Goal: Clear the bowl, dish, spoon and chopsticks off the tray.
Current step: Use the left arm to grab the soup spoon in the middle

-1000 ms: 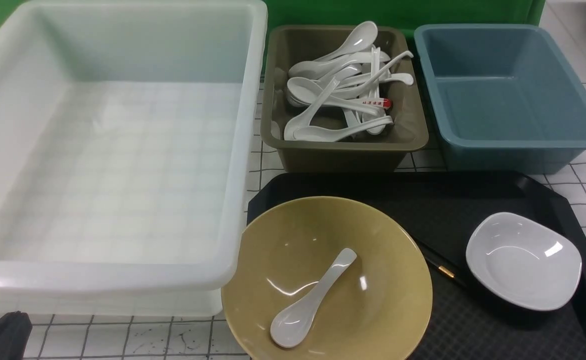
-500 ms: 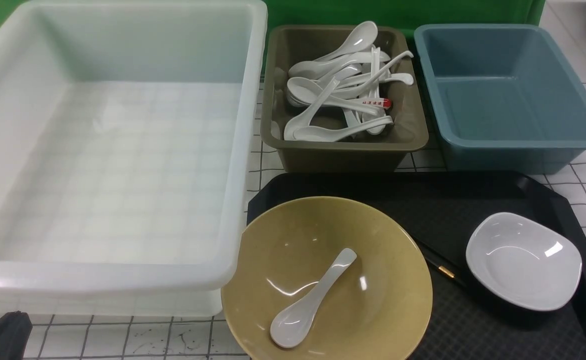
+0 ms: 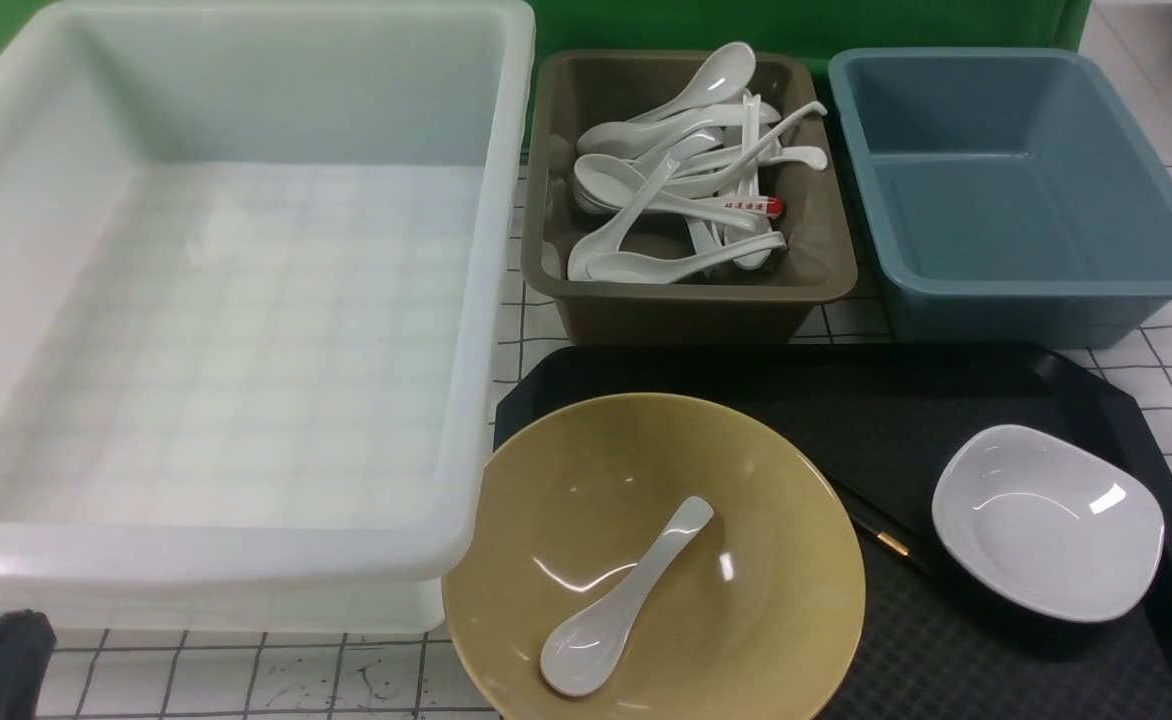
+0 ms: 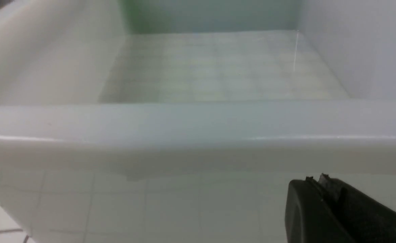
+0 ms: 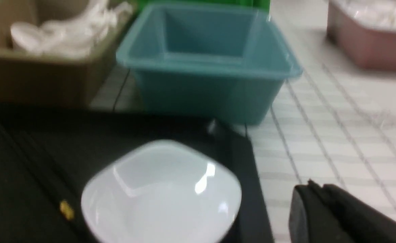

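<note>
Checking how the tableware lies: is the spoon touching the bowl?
Touching. The front view shows the spoon lying inside the bowl, resting on its inner surface.

Printed marks, one entry: a row of small red characters on a white handle [image 3: 746, 205], ending in a red tip. It lies inside the olive tub [image 3: 686, 292], toward the tub's right wall, among plain white spoons [image 3: 636, 190]. The characters are too small to read from the front view. In the right wrist view the tub's contents are blurred. Nothing else carries legible text.
</note>
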Action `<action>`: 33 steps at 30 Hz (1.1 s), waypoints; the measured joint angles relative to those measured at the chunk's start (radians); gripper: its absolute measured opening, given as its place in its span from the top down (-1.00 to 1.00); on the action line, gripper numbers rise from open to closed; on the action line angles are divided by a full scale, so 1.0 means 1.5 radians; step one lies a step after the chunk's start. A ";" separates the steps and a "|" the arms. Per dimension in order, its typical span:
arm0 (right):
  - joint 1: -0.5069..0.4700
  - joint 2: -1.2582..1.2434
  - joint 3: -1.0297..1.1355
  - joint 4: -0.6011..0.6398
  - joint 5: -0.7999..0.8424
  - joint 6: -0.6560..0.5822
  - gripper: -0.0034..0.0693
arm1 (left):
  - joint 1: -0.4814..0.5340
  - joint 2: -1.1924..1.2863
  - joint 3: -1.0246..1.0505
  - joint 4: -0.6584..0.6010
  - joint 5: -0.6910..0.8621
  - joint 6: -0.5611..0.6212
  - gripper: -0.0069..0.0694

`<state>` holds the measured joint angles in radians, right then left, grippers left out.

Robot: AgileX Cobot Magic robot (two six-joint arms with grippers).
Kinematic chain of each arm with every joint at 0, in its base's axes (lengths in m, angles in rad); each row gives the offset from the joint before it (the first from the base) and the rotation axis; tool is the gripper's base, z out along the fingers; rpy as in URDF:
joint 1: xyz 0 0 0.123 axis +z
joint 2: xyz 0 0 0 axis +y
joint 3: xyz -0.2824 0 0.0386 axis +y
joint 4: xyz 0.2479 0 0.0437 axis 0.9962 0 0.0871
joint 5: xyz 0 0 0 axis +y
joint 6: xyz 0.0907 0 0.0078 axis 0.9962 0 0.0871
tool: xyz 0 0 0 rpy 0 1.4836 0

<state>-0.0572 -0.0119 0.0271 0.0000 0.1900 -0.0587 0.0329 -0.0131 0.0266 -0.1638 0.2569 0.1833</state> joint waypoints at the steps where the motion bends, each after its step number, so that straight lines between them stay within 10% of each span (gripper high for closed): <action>1: 0.000 0.000 0.000 0.000 -0.030 0.000 0.69 | 0.000 0.000 0.000 0.000 -0.042 0.000 0.83; 16: 0.000 -0.001 -0.002 0.004 -0.489 0.166 0.66 | 0.000 0.003 -0.025 -0.016 -0.523 -0.122 0.83; 22: 0.000 0.043 -0.174 0.004 -0.320 0.158 0.77 | 0.000 0.165 -0.283 0.031 -0.291 -0.130 0.83; 28: 0.000 0.231 -0.381 0.009 0.081 0.101 0.79 | -0.024 0.447 -0.489 -0.039 -0.017 -0.201 0.83; 33: 0.021 0.336 -0.417 0.074 0.257 -0.033 0.79 | -0.143 0.668 -0.615 -0.135 0.210 -0.065 0.83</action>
<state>-0.0253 0.4918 -0.5981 0.1112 0.5751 -0.1078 -0.1817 0.9893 -0.8954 -0.3662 0.5715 0.0858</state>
